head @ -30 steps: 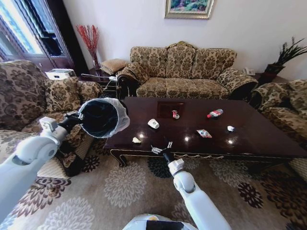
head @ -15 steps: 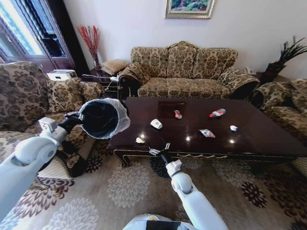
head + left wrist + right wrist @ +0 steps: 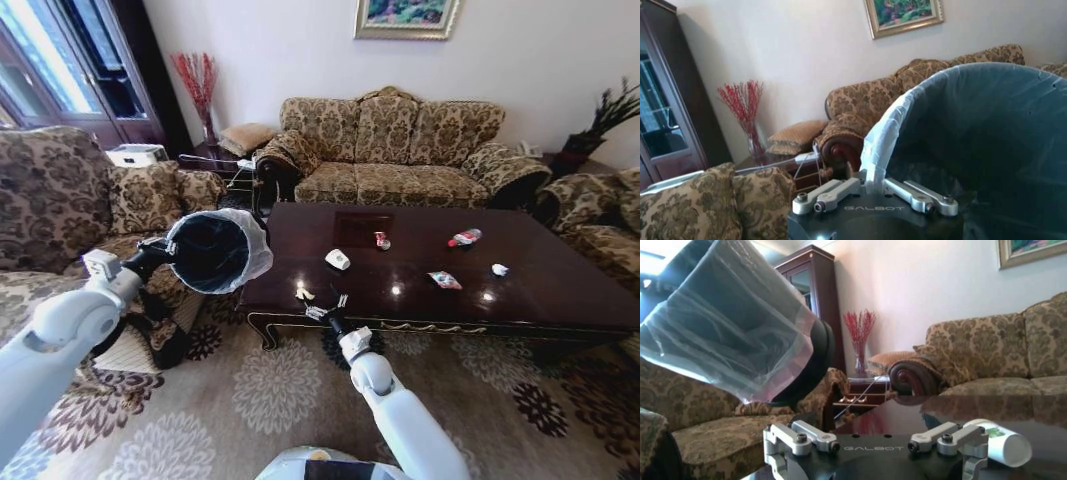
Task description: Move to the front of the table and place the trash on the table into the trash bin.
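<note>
From my head cam, my left pincer (image 3: pixel 152 250) is clamped on the rim of the trash bin (image 3: pixel 215 250), holding it tipped up off the table's (image 3: pixel 560 300) left end, mouth facing me. My right pincer (image 3: pixel 322 306) sits spread open at the front edge, nothing in it, right by a crumpled paper bit (image 3: pixel 303 294). Cup (image 3: pixel 338 260), can (image 3: pixel 381 240), bottle (image 3: pixel 464 238) and wrapper (image 3: pixel 445 280) are scattered farther back, sofa (image 3: pixel 400 150) behind. Left wrist cam: fingers (image 3: pixel 917 196) pinch the bag-lined rim (image 3: pixel 880 145). Right wrist cam: open fingers (image 3: pixel 800 437), cup (image 3: pixel 1003 446) just beyond, bin (image 3: pixel 740 330) looming overhead.
</note>
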{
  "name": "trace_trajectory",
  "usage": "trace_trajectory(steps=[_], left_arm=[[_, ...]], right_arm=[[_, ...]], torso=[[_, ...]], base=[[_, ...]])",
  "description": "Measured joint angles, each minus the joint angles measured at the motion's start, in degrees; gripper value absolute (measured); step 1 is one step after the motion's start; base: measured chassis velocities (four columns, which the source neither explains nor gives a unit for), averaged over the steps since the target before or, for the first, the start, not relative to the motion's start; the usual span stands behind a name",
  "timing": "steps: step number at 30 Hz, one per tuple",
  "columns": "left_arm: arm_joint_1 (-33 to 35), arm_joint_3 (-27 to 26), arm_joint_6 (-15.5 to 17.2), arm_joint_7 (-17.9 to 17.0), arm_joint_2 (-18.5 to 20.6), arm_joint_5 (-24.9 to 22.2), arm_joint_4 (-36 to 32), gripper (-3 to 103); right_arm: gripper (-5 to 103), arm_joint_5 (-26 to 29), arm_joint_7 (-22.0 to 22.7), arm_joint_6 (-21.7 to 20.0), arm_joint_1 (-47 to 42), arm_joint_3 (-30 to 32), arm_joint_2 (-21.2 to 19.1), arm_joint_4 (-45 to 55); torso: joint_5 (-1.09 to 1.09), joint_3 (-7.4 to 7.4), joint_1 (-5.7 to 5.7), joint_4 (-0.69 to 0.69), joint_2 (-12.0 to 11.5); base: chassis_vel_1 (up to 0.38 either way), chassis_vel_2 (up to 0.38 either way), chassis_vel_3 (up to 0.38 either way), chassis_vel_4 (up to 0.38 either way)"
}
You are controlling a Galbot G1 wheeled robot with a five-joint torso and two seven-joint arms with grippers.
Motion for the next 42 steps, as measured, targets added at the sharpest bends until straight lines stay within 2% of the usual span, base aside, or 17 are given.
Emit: trace_trajectory(steps=[2, 8, 12, 15, 22, 25, 27, 30, 31, 32, 34, 35, 38, 40, 42], left_arm=[[0.14, -0.03, 0.00, -0.15, 0.90, -0.18, -0.08, 0], [0.74, -0.39, -0.11, -0.20, 1.32, -0.33, -0.35, 0], [1.26, -0.36, -0.12, -0.30, 1.15, -0.53, -0.87, 0], [1.47, -0.15, -0.04, -0.30, 1.10, -1.02, -1.32, 0], [1.85, -0.17, 0.09, -0.30, 1.20, -1.47, -1.68, 0], [1.87, -0.16, 0.12, -0.30, 1.46, -1.57, -1.57, 0], [1.45, 0.21, 0.16, -0.32, 1.68, -1.58, -1.39, 0], [1.36, 0.48, 0.21, -0.31, 1.66, -1.59, -1.42, 0], [1.36, 0.65, 0.25, -0.31, 1.44, -1.58, -1.53, 0], [1.38, 0.71, 0.25, -0.31, 1.29, -1.58, -1.57, 0], [1.40, 0.73, 0.26, -0.31, 1.19, -1.58, -1.58, 0], [1.45, 0.77, 0.26, -0.31, 1.08, -1.57, -1.59, 0], [1.46, 0.78, 0.27, -0.31, 1.06, -1.56, -1.54, 0], [1.43, 0.75, 0.27, -0.31, 1.08, -1.61, -1.35, 0], [1.42, 0.75, 0.27, -0.32, 1.08, -1.63, -1.33, 0]], right_arm=[[100, -0.28, -1.00, 0.68, -0.27, 0.19, 0.80, -0.76], [100, -0.72, -3.07, 1.12, -0.43, -0.06, 1.06, -2.37], [100, -2.01, -2.63, 0.02, -0.39, -0.45, 1.82, -3.55], [100, -3.31, -3.36, -3.71, -0.30, -1.07, 1.98, -3.74], [100, -3.25, -5.53, -5.34, 0.23, -2.16, 1.27, -5.30], [100, -3.02, -5.78, -5.49, 0.52, -2.13, 1.26, -6.25], [101, -2.36, -5.71, -5.59, 1.40, -2.04, 1.58, -7.97], [99, -1.90, -5.21, -5.92, 2.02, -2.13, 1.83, -8.87], [89, -1.64, -4.93, -6.18, 2.67, -2.23, 2.08, -9.71], [84, -1.58, -4.90, -6.30, 3.04, -2.30, 2.19, -10.24], [84, -1.55, -4.90, -6.34, 3.25, -2.37, 2.27, -10.54], [73, -1.52, -4.90, -6.35, 3.60, -2.39, 2.47, -11.08], [68, -1.50, -4.91, -6.36, 3.68, -2.29, 2.65, -11.25], [56, -1.46, -5.30, -6.35, 3.45, -2.18, 2.50, -11.25], [56, -1.47, -5.35, -6.35, 3.41, -2.18, 2.47, -11.26]], torso=[[-0.03, 0.00, 0.00, 0.04, 0.00], [-0.02, -0.01, -0.01, 0.03, 0.01], [-0.03, 0.03, 0.06, -0.02, -0.01], [-0.01, 0.02, 0.06, -0.04, -0.01], [-0.03, -0.02, -0.04, 0.06, 0.01], [-0.04, -0.02, -0.04, 0.05, 0.00], [-0.03, -0.01, -0.01, 0.00, 0.00], [-0.02, 0.00, 0.02, -0.01, 0.00], [0.00, 0.01, 0.02, -0.02, 0.00], [0.00, 0.01, 0.02, -0.01, 0.00], [-0.01, 0.01, 0.02, -0.01, 0.00], [0.00, 0.00, 0.02, 0.02, 0.00], [-0.01, 0.00, 0.01, 0.03, 0.00], [-0.01, 0.00, 0.01, 0.02, 0.00], [-0.01, 0.00, 0.01, 0.02, 0.00]], base=[[-0.043, 0.100, 0.084, -0.081], [-0.106, 0.144, 0.128, -0.133], [-0.132, 0.108, 0.111, -0.128], [-0.061, 0.048, 0.052, -0.049], [0.000, 0.000, 0.000, 0.000], [0.000, 0.000, 0.000, 0.000], [0.000, 0.000, 0.000, 0.000], [0.000, 0.000, 0.000, 0.000], [0.000, 0.000, 0.000, 0.000], [0.000, 0.000, 0.000, 0.000], [0.000, 0.000, 0.000, 0.000], [0.000, 0.000, 0.000, 0.000], [0.000, 0.000, 0.000, 0.000], [0.000, 0.000, 0.000, 0.000], [0.000, 0.000, 0.000, 0.000]])
